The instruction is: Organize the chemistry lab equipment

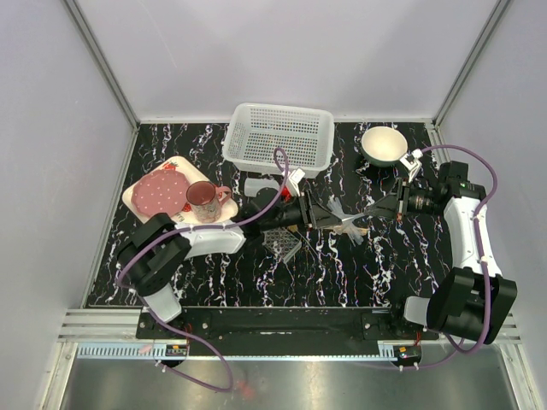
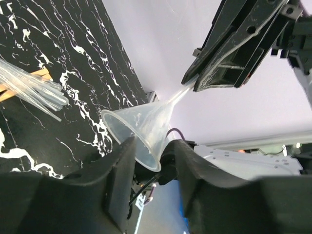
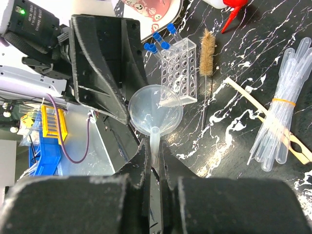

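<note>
A small clear funnel hangs above the table between both grippers. My right gripper is shut on its thin stem. My left gripper is still closing around the wide rim. Below stands the grey mesh tube rack holding blue-capped test tubes. A bundle of clear pipettes lies across thin wooden sticks. The bottle's red cap shows at the top edge.
A white perforated basket stands at the back centre, and a white bowl to its right. A pink mug and plate sit on a tray at the left. A bristle brush lies beside the rack.
</note>
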### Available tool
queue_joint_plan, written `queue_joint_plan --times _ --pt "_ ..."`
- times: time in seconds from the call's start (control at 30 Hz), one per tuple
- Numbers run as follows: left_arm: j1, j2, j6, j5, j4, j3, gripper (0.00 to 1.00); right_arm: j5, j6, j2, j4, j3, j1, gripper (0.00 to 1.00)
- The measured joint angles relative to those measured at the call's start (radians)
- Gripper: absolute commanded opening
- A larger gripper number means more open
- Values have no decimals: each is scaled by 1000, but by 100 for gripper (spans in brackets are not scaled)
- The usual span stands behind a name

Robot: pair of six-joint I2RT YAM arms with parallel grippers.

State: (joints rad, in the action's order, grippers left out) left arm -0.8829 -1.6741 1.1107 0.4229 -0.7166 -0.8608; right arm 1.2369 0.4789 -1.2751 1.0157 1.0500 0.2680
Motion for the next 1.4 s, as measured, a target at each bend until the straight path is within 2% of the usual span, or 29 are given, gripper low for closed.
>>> queue_joint_plan --times 0.03,0.07,0.13,0.2,0.23,0.27,0.3,0.43,0.57,0.67,0.73,0.87,1.0,1.03,1.07,1.17,1.27,1.4 --pt "0 -11 18 4 -16 -2 30 4 0 0 0 0 0 6" --pt "0 -25 34 10 -40 -2 19 5 0 0 0 0 0 6" --pt "0 -60 79 23 -103 -3 6 6 0 0 0 0 0 7" --pt "3 -102 132 40 -191 -3 0 -4 11 0 -7 0 3 26" --pt "8 -122 163 48 -239 -3 0 -8 12 0 -12 0 8 41" --pt "13 -138 187 56 -281 -3 0 -8 9 0 -17 0 9 85" --pt "15 -153 211 57 -323 -3 0 -6 3 0 -18 0 6 100" --pt "52 -152 257 82 -408 13 0 -41 -18 14 -40 -5 -4 100" --pt "152 -64 213 102 -323 48 0 -192 -97 52 -150 -16 -5 100" --pt "261 21 120 109 -135 20 0 -300 -153 84 -255 -39 -5 100" --pt "327 36 52 106 26 -58 0 -340 -188 94 -323 -59 -4 100" --pt "448 -15 -85 71 393 -315 0 -371 -223 95 -391 -92 -4 100" --pt "533 -167 -216 14 706 -629 15 -382 -227 103 -415 -131 -1 100" --pt "547 -216 -245 1 765 -700 20 -382 -227 108 -415 -139 0 100" --pt "557 -254 -268 -11 815 -757 34 -383 -227 112 -414 -142 0 100" --pt "574 -387 -333 -38 983 -935 47 -384 -226 125 -421 -143 1 100" --pt "575 -453 -380 -59 1103 -1011 56 -385 -225 139 -422 -143 2 100" --pt "576 -447 -436 -92 1192 -1022 70 -384 -220 146 -423 -144 2 100"
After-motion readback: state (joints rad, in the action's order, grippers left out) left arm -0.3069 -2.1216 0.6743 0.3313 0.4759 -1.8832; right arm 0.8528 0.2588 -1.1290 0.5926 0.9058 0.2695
